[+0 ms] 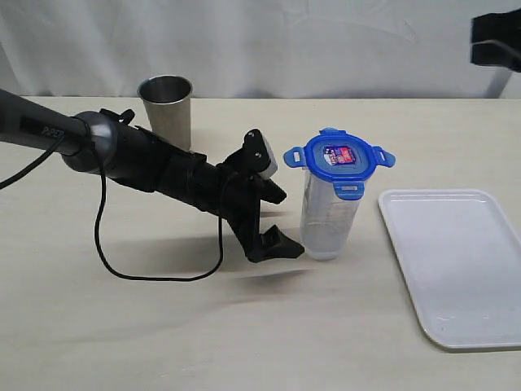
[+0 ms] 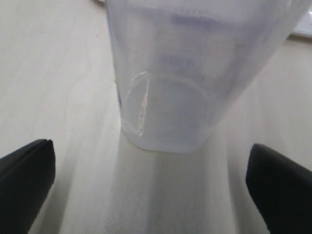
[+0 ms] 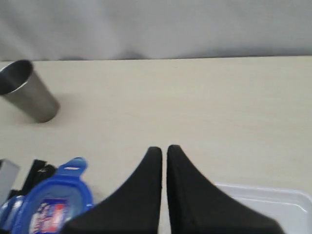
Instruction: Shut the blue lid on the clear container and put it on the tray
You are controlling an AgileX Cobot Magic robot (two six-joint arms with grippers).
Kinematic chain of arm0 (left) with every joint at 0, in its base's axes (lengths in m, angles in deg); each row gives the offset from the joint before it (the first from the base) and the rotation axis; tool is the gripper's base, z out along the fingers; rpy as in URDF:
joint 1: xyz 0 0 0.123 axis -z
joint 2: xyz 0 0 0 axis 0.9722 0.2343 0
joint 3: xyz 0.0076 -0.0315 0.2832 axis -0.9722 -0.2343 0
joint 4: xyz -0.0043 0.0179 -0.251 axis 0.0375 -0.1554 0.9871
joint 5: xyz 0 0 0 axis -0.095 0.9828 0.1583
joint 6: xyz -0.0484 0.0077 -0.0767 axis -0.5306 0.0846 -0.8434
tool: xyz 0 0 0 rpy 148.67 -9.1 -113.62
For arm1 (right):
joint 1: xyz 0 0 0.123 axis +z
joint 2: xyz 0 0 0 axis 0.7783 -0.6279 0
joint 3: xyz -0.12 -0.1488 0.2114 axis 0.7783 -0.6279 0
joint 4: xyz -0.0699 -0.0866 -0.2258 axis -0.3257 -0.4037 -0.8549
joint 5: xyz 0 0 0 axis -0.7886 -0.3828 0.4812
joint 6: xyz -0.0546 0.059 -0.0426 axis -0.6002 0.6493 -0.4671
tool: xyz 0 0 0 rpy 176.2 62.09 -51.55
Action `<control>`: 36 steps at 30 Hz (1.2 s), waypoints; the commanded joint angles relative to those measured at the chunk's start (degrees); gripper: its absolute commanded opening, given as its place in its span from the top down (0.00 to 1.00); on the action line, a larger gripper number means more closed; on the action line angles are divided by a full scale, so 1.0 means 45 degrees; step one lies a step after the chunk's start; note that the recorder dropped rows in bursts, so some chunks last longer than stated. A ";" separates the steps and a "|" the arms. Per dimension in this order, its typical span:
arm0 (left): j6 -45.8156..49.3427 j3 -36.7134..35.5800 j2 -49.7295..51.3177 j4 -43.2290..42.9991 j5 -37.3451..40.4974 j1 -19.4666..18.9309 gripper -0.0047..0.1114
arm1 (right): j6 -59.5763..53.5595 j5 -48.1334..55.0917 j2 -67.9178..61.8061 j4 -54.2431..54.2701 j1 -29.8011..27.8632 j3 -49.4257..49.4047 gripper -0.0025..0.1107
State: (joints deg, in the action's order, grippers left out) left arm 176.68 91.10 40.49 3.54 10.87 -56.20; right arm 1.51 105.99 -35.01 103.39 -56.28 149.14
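Status: blue lid (image 1: 339,155) atop clear container (image 1: 326,220), tabs flared; left gripper (image 1: 277,204) spread beside base, likely to brace it; right gripper (image 3: 163,161) shut.

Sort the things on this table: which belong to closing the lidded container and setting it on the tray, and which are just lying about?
Belong to the job: blue lid, sitting on top of the clear container; white tray.
Just lying about: grey steel cup.

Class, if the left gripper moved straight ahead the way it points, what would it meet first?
The clear container, low on its wall, standing directly ahead of the left gripper and its open jaws.
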 commanded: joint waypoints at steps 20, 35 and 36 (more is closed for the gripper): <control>0.0410 0.0384 0.0025 0.0561 0.2334 -0.1920 0.10 | -0.2299 0.1703 -0.0588 0.3391 -0.2553 -0.0131 0.94; 0.0410 -0.0362 -0.0538 -0.0133 -0.5534 -0.1961 0.10 | -0.2299 0.1694 -0.0588 0.3391 -0.2553 -0.0131 0.94; 0.0410 -0.0490 -0.0711 -0.0051 -0.6381 -0.1937 0.10 | -0.2299 0.1669 -0.0588 0.3391 -0.2553 -0.0131 0.94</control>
State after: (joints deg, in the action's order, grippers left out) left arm 176.68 90.17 39.42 4.04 -8.19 -65.73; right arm -8.42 113.42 -37.63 118.41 -67.58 148.67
